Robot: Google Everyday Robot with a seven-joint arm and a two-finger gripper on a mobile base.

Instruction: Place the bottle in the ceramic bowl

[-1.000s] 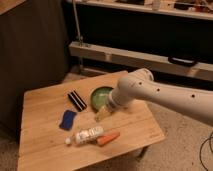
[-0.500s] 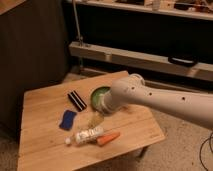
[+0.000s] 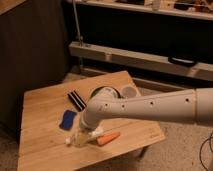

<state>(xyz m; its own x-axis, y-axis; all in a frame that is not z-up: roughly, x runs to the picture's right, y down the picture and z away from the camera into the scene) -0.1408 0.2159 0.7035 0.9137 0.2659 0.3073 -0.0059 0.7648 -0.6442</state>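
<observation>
The bottle [image 3: 76,139] lies on its side near the front of the wooden table [image 3: 42,107], white cap to the left. The orange carrot [image 3: 108,138] lies just right of it. My gripper [image 3: 88,131] is at the end of the white arm, right over the bottle's left and middle part. The arm [image 3: 145,107] reaches in from the right and covers most of the ceramic bowl [image 3: 101,92]. Only part of the bowl's green inside and rim shows behind the arm.
A small white cup [image 3: 129,91] stands right of the bowl. A blue object [image 3: 67,120] and a black striped object [image 3: 76,100] lie left of the gripper. The table's front edge is close in front of the bottle. A dark shelf unit stands behind the table.
The arm has swung down and to the left, from above the bowl toward the bottle. The bottle and carrot have not moved.
</observation>
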